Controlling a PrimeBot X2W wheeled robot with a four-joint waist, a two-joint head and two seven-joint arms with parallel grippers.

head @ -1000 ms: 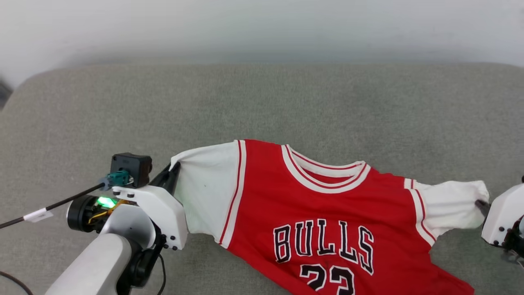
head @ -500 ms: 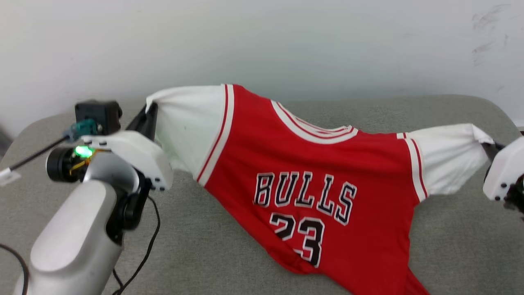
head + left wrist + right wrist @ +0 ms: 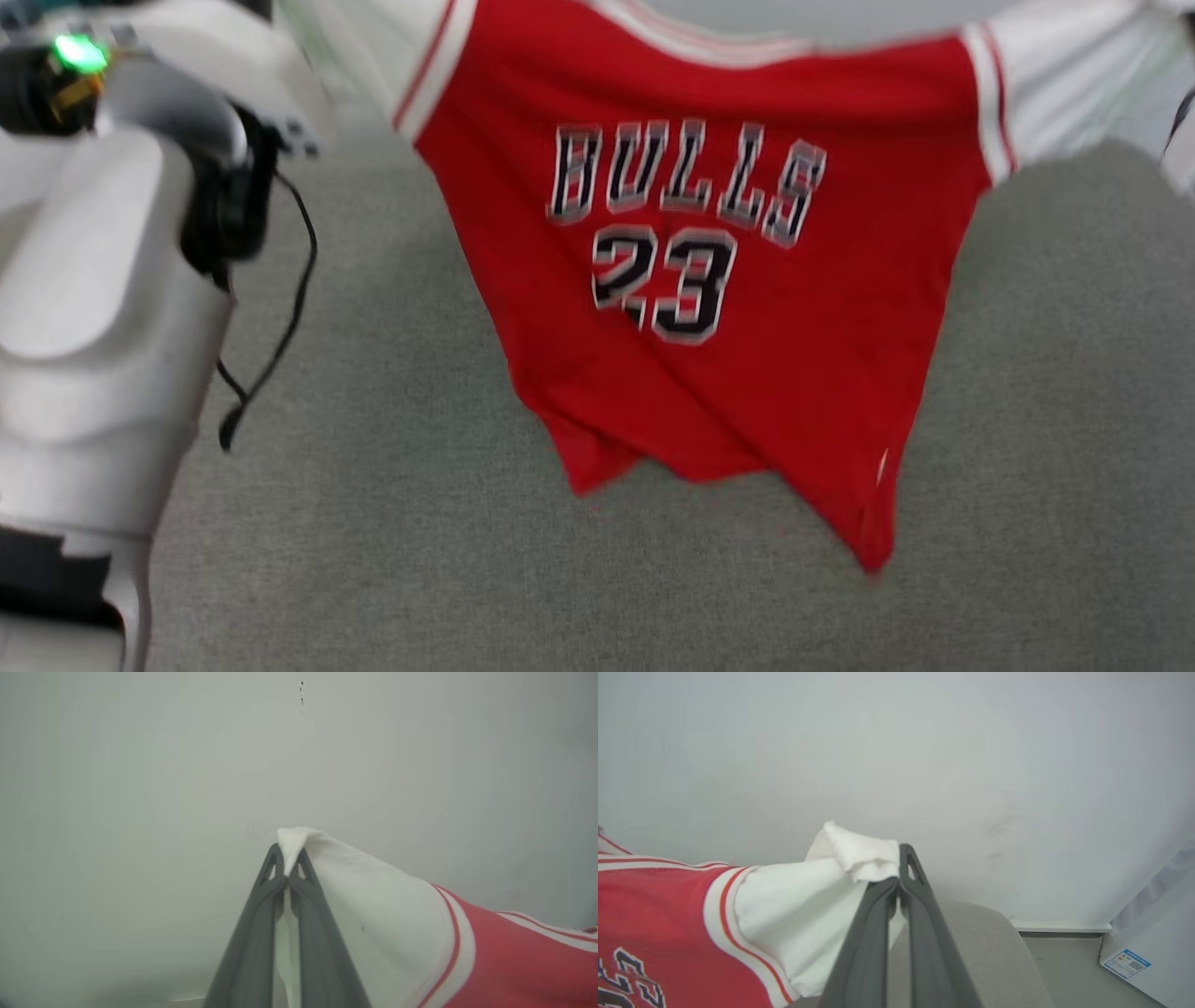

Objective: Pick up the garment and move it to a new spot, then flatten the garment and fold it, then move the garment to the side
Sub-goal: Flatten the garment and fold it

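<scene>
Left hand (image 3: 286, 865) and right hand (image 3: 899, 877), each pinched shut on a sleeve (image 3: 373, 896), are holding the Bulls jersey (image 3: 747, 392) above the grey cushion (image 3: 373, 560); we are relocating it, and next probably lowering it taut.

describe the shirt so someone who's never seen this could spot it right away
Above the wide grey cushion, a shirt hangs stretched between the left gripper and the right gripper, each shut on one of its white sleeves. It is the one red thing here, with BULLS 23 in black lettering on the chest.
</scene>
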